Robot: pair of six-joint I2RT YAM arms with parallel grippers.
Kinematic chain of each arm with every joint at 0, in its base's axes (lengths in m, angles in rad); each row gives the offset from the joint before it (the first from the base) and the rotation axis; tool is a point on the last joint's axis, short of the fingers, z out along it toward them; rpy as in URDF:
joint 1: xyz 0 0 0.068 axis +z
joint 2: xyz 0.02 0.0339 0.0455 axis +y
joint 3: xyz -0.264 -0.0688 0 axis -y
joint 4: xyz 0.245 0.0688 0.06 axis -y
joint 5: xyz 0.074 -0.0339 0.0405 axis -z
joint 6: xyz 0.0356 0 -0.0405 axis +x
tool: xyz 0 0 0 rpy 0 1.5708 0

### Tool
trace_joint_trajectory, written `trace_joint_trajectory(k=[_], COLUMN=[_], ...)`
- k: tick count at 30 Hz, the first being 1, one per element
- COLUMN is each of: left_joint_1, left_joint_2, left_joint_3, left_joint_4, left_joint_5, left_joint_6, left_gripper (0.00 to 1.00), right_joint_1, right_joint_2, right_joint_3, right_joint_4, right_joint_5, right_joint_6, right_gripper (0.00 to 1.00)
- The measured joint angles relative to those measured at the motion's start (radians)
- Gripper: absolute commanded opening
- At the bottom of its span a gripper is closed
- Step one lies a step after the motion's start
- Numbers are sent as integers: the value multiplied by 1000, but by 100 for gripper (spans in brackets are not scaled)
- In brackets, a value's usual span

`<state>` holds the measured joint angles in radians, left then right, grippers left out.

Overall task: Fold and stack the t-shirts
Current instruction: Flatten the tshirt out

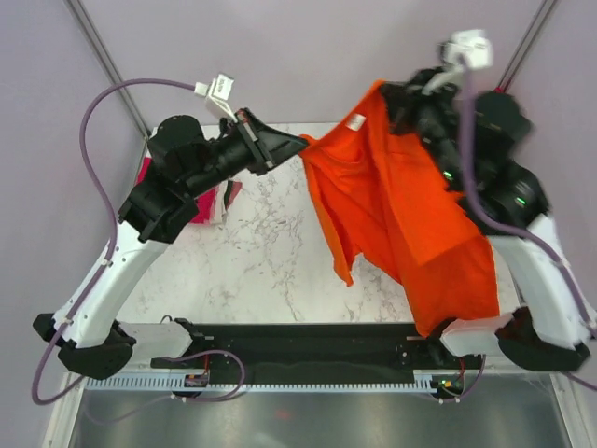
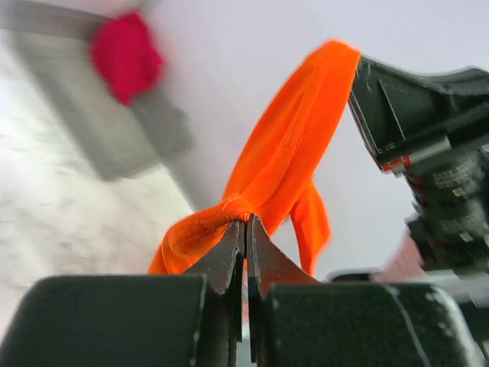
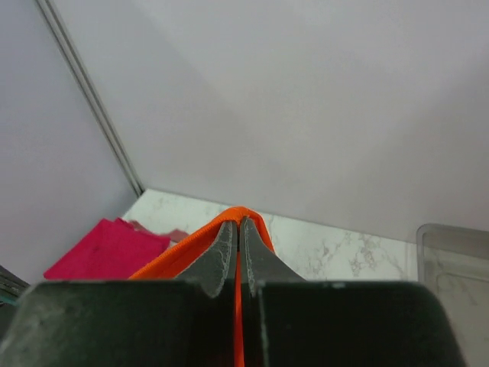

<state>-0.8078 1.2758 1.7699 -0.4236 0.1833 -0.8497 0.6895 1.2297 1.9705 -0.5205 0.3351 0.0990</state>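
Orange t-shirt [image 1: 401,205] is held at two spots. My left pincer [image 2: 246,222] is clamped on a bunched edge, and my right pincer [image 3: 238,223] is clamped on a fold of the same cloth, higher and farther back. Between the grips the cloth runs as a stretched band; the rest hangs in the air above the bench [image 1: 261,252], draping toward the right arm's base. To spread it well, I judge I should bring both grips level, draw them apart, then lay the hem down first. Counting: one orange shirt, two pincers, one crimson pile [image 1: 201,207] at the bench's left edge, its layers beyond telling, one clear bin [image 3: 451,260]
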Motion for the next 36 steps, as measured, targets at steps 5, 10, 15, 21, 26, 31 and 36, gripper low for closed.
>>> trace_joint_trajectory(k=[5,10,15,21,26,31,36], left_joint_1=[343,651,851,876,877,879,873], left_joint_2=[-151,-236,-182,-222,-243,-242,-264], left_joint_3=[-401,-861,-1098,-1109,-1084,-1041,-1021], left_joint_4=[14,72,88,111,106,42,-1], left_joint_5=[61,206,272,270,220,134,95], left_joint_6=[-52,-63,-38,24,68,102,140], left_gripper=[2,2,2,2,8,51,98], right_joint_1=[-5,-5,0,-1,-33,-88,-93], right_joint_2=[338,738,1023,805,395,95,-89], right_joint_3=[-2,36,135,-258,-658,-915,-1102], right_joint_4=[60,109,102,102,93,44,-89], right_joint_5=[-107,-315,-429,-341,-201,-51,40], right_joint_6=[33,125,168,179,242,337,423], right_gripper=[0,48,83,79,73,72,73])
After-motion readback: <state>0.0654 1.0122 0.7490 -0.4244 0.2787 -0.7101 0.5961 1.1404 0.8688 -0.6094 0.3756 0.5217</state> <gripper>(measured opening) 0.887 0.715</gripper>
